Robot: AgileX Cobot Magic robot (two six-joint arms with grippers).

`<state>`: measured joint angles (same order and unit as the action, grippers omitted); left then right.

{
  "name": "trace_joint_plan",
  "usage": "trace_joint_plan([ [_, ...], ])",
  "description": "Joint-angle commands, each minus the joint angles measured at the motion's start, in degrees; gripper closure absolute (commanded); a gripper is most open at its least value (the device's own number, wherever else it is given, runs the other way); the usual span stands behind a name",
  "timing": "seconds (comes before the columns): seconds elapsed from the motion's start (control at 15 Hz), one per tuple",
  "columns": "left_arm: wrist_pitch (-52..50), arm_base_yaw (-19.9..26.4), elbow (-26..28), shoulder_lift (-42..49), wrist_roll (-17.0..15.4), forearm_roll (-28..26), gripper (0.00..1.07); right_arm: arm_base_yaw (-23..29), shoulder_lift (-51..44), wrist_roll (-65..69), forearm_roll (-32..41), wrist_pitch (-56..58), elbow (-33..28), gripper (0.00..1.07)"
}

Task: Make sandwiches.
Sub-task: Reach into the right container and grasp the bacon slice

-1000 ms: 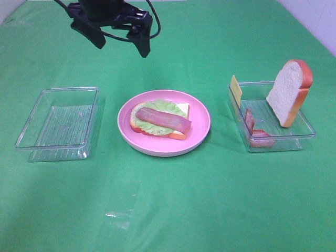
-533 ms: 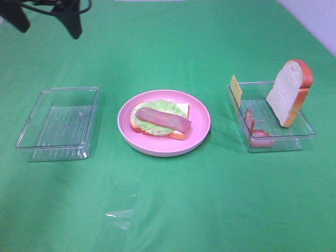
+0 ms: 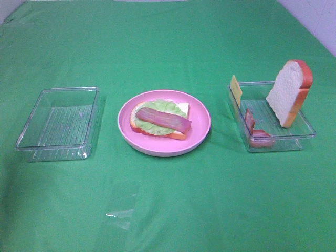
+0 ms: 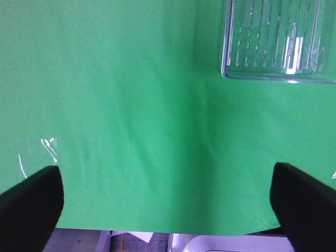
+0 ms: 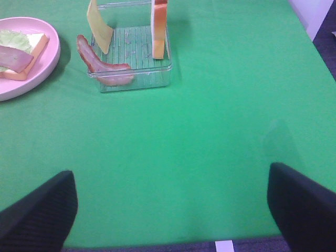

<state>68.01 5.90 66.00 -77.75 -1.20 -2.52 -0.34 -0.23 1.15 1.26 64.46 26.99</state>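
Observation:
On the pink plate (image 3: 199,123) lies a partly built sandwich (image 3: 160,119): a bread slice with orange crust, a pale green lettuce leaf and a reddish-brown bacon strip (image 3: 163,119) on top. The clear right tray (image 3: 307,134) holds an upright bread slice (image 3: 287,90), a yellow cheese slice (image 3: 236,90) leaning on its wall and a bacon strip (image 3: 254,131). In the right wrist view the same tray (image 5: 134,79), bread (image 5: 159,26), cheese (image 5: 99,26) and bacon (image 5: 100,65) show. Both grippers are out of the high view. The left gripper (image 4: 168,202) and right gripper (image 5: 170,207) stand open over bare cloth.
An empty clear tray (image 3: 31,144) sits left of the plate, also seen as a tray (image 4: 278,76) in the left wrist view. A green cloth (image 3: 168,210) covers the table; its near edge shows in both wrist views.
The left arm, above the cloth behind the plate a second ago, swung left and has left the high view. Nothing on the table has moved.

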Motion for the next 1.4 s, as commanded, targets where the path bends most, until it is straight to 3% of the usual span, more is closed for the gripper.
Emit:
trace_joint_plan([
  [0.07,-1.03,0.11,-6.36,9.74,-0.46,-1.72,0.04,-0.23,-1.43,0.40,0.00,-0.06,-0.34,0.11],
  [0.53,-7.05,0.11,-26.87,46.58,-0.23,-0.29,0.04,-0.23,-1.43,0.40,0.00,-0.06,-0.34,0.11],
  [0.8,-6.82,0.11,-35.41,68.70,-0.23,1.78,0.04,-0.23,-1.43,0.40,0.00,-0.06,-0.34,0.11],
  [0.93,-6.47,0.11,-36.38,76.60,-0.23,1.95,0.04,-0.23,-1.43,0.40,0.06,-0.06,-0.34,0.11],
  [1.4,-6.47,0.11,-36.38,79.24,-0.23,1.72,0.04,-0.23,-1.32,0.40,0.06,-0.06,-0.34,0.11],
])
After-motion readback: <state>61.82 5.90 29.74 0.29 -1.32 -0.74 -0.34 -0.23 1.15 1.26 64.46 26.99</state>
